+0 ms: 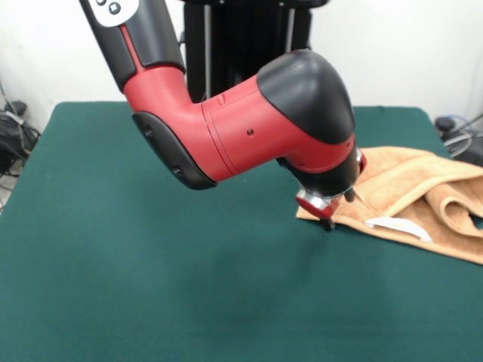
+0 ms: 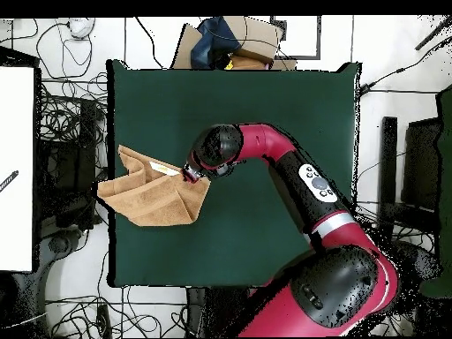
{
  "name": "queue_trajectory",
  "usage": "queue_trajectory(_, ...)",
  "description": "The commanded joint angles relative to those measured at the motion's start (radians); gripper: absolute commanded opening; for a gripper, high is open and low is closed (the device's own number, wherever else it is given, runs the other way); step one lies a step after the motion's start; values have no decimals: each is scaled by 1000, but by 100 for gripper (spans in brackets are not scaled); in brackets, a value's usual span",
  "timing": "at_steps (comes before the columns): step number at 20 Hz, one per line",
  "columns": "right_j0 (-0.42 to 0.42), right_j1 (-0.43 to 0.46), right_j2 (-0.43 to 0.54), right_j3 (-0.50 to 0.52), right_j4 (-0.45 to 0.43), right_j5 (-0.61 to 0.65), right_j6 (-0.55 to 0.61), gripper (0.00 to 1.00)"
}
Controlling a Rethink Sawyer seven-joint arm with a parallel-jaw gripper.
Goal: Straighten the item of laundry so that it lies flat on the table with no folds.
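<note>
Green table [image 1: 151, 286]: 1 folded towel [image 1: 423, 196] at its edge, my pincer [image 1: 326, 215] on its corner, grip state unclear; next, shift along the towel's edge.

The front view faces the robot across the bench [image 1: 151, 286] closely; the overhead view looks straight down, sharing the bench [image 2: 265, 106].

The Sawyer arm [image 1: 241, 132] has glossy red rounded housings, black joint caps, one small dark screw and grey buttons.
</note>
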State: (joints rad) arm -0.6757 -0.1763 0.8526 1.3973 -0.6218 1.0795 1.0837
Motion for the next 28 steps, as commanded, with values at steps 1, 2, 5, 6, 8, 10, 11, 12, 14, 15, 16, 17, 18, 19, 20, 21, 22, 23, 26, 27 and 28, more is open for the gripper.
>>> queue_trajectory(1, 22, 28, -27, -60, -67, -95, -153, 100)
queue_trajectory(2, 22, 28, -30, -59, -66, -94, -154, 100)
queue_trajectory(5, 30, 38, -42, -66, -64, -87, -155, 100)
queue_trajectory(6, 33, 43, -49, -67, -67, -85, -154, 100)
queue_trajectory(8, 41, 56, -61, -73, -73, -84, -152, 100)
queue_trajectory(10, 48, 66, -73, -75, -80, -79, -148, 100)
queue_trajectory(11, 50, 72, -77, -76, -80, -79, -145, 100)
queue_trajectory(12, 51, 78, -79, -77, -82, -83, -141, 100)
queue_trajectory(14, 53, 87, -86, -79, -84, -84, -137, 100)
queue_trajectory(15, 51, 88, -88, -75, -85, -81, -137, 100)
queue_trajectory(16, 53, 86, -87, -77, -83, -75, -137, 100)
queue_trajectory(17, 55, 85, -87, -79, -81, -69, -137, 100)
queue_trajectory(18, 57, 86, -89, -81, -84, -70, -137, 100)
queue_trajectory(19, 51, 88, -91, -75, -89, -78, -140, 100)
queue_trajectory(20, 51, 88, -91, -75, -90, -78, -140, 100)
queue_trajectory(21, 48, 85, -91, -71, -90, -80, -141, 100)
queue_trajectory(22, 48, 84, -92, -71, -89, -75, -142, 100)
queue_trajectory(23, 49, 83, -91, -72, -90, -76, -144, 100)
queue_trajectory(26, 49, 79, -94, -71, -99, -76, -152, 100)
queue_trajectory(27, 48, 77, -95, -69, -100, -74, -154, 100)
queue_trajectory(28, 47, 76, -95, -67, -101, -72, -156, 100)
